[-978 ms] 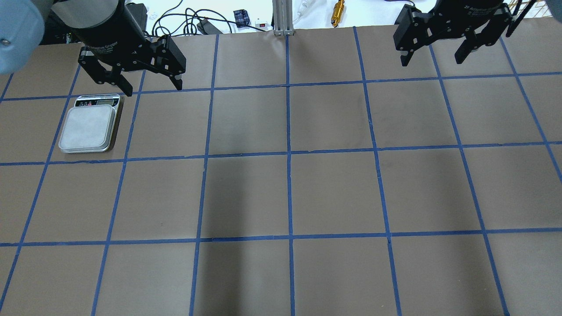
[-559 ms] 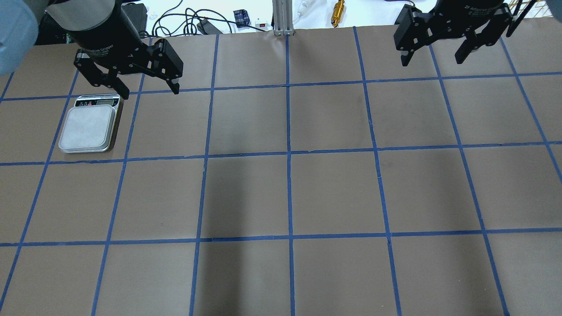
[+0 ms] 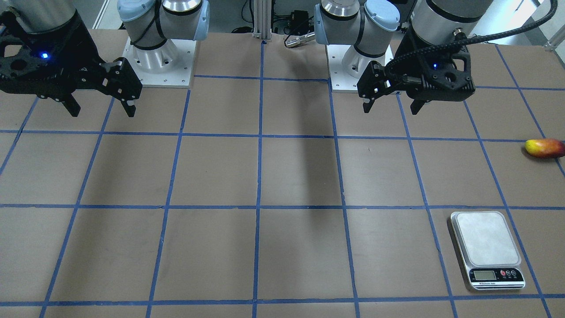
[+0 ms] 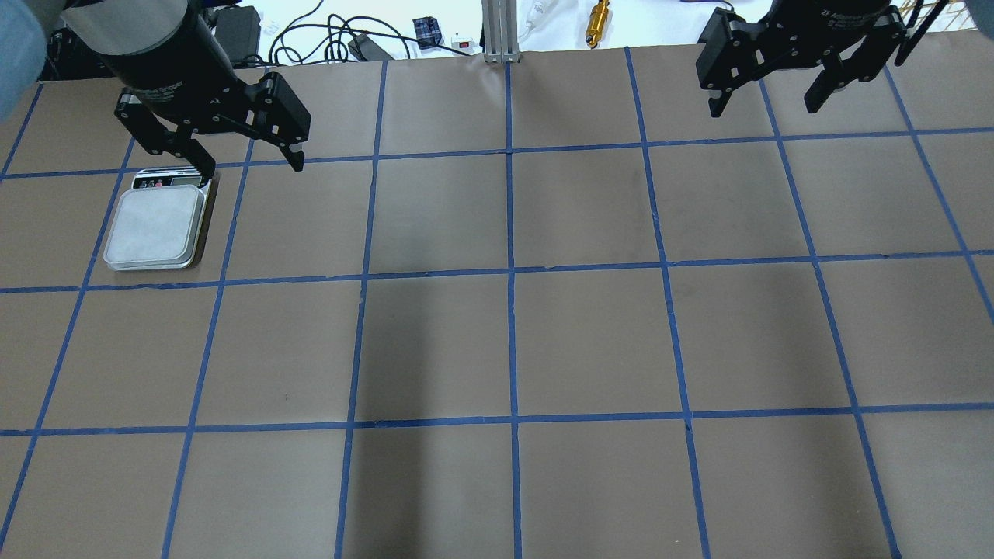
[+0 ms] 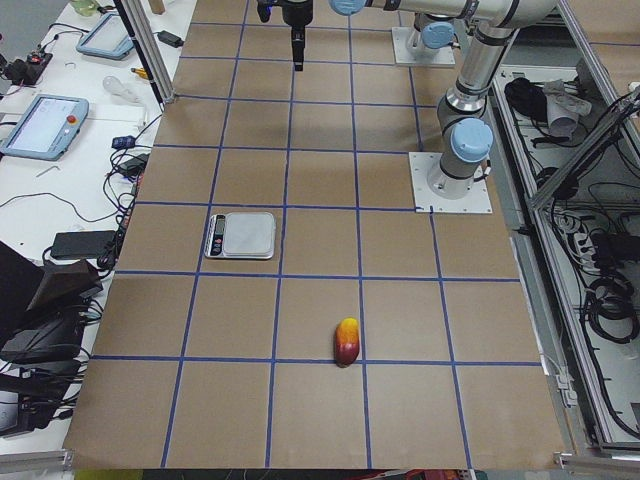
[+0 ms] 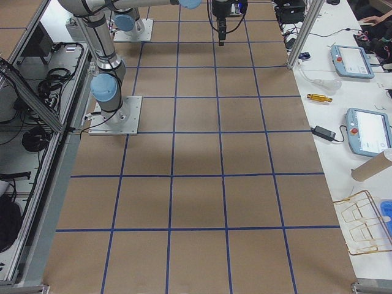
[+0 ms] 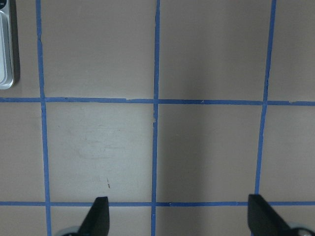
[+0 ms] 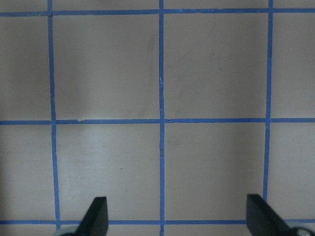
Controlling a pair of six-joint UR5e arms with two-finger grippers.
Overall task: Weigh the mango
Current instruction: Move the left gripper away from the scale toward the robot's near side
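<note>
- Mango (image 3: 545, 148) lies on the counter (image 3: 300, 176) at the robot's left end, well apart from the scale (image 3: 485, 238).
- Left tool (image 3: 392, 106) hangs wide and empty; right tool (image 3: 103, 112) likewise.
- Centre the left tool over the fruit, spanning its short width, then descend.

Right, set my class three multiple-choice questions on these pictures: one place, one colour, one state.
1. Where is the mango? A on the table, apart from the scale; B on the scale; C in a pincer.
2. What colour are the table's grid lines? A green; B blue; C white.
3. The left pincer is: A shut on the mango; B shut, empty; C open, empty.
Answers: 1 A, it lies on bare table, clear of the scale. 2 B, the lines are blue. 3 C, it gapes wide with nothing held.
</note>
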